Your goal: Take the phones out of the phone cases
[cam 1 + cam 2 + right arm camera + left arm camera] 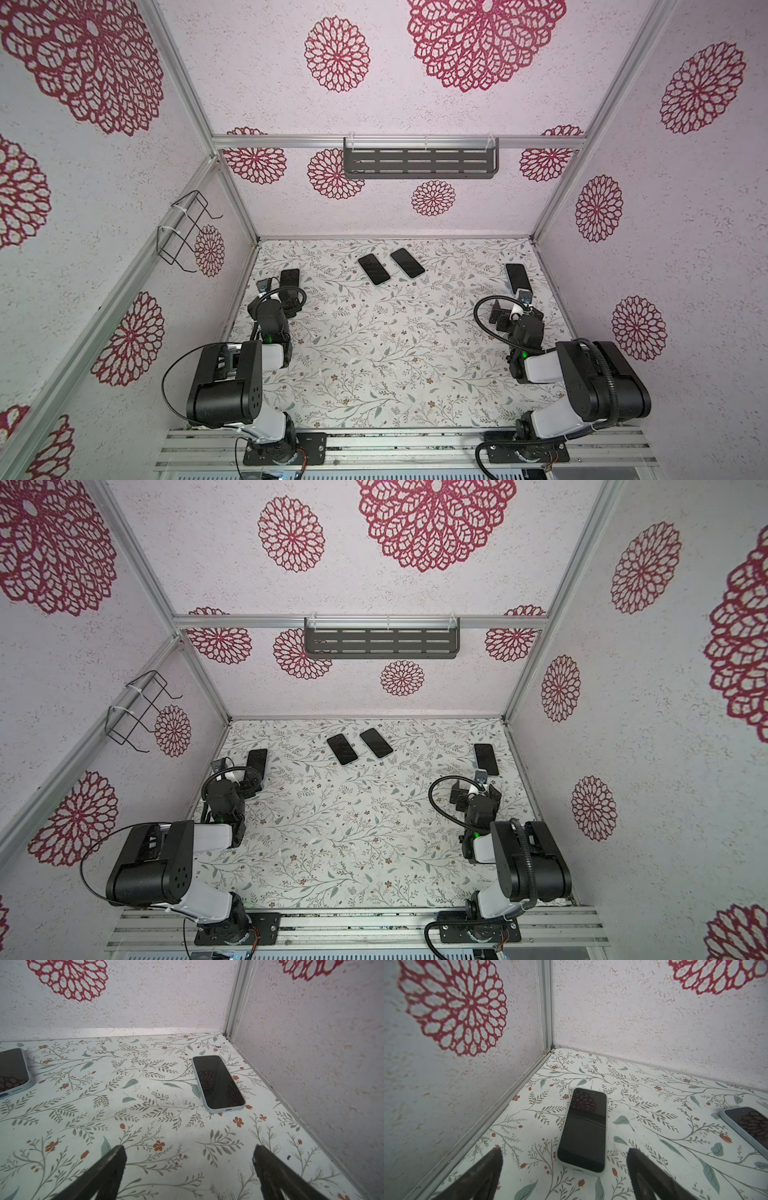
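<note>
Floral bench (374, 353) | left tool (564, 1151) wide, empty; far-left phone (583, 1128) in pale case, flat, near end between fingers, untouched | right tool (190, 1147) wide, empty; far-right phone (219, 1082) cased, flat, ahead, beside side wall

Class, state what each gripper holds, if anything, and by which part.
Nothing is held. The left gripper and right gripper are both open and empty.

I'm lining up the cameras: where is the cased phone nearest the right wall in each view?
In a top view: phone at the far right of the table.
In a top view: phone there too.
Left wrist: not in it.
Right wrist: phone right of centre, screen up.
Landmark in those three: back right corner post.
</note>
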Available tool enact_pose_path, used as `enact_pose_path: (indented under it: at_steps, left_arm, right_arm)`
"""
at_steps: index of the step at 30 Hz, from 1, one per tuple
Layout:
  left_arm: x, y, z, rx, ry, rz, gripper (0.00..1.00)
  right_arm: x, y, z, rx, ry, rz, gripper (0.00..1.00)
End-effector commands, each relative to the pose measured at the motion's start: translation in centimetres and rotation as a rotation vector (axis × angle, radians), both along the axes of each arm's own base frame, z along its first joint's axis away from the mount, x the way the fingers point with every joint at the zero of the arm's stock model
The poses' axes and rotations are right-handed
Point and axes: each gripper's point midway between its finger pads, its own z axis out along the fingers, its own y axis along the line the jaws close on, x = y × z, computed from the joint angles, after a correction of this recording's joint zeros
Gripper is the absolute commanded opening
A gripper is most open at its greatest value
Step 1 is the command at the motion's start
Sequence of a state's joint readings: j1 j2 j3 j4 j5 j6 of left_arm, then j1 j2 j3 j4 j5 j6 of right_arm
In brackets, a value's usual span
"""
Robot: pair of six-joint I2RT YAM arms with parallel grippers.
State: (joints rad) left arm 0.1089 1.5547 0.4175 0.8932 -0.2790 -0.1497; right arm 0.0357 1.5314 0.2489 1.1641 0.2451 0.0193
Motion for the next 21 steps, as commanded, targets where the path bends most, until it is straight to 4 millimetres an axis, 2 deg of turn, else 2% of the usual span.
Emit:
enact_pose_path:
  at_steps: [1,3,6,9,13,18,21]
  left_arm:
    - [-0.2,-0.8,0.9,0.033,-0.012,-0.012,0.97]
    - [-0.5,-1.7,3.0,0.091,0.001,0.008,0.97]
    - [-1.4,-3.1,7.2,0.13,-0.029,0.042,0.97]
    - [-2.3,-4.5,10.7,0.007,-0.043,0.032,0.97]
    - [-3.8,-7.0,14.7,-0.207,-0.033,-0.076,0.97]
    - [-5.6,-10.5,16.2,-0.403,0.092,-0.216,0.97]
    - [-6.4,-11.3,16.1,-0.468,0.148,-0.218,0.97]
  right_arm:
    - [-0.4,-0.6,1.9,0.005,-0.062,-0.045,0.99]
    - [-0.2,-0.8,3.2,-0.001,-0.038,-0.079,0.99]
    - [0.2,-0.6,4.1,0.067,0.066,-0.094,0.99]
    - [0.0,0.7,5.4,0.142,0.112,-0.043,0.99]
    - [-1.1,1.5,6.8,0.205,0.205,-0.023,0.99]
    - [-2.3,2.5,8.0,0.222,0.327,0.028,0.99]
    - [-2.6,2.4,8.2,0.225,0.384,0.015,0.99]
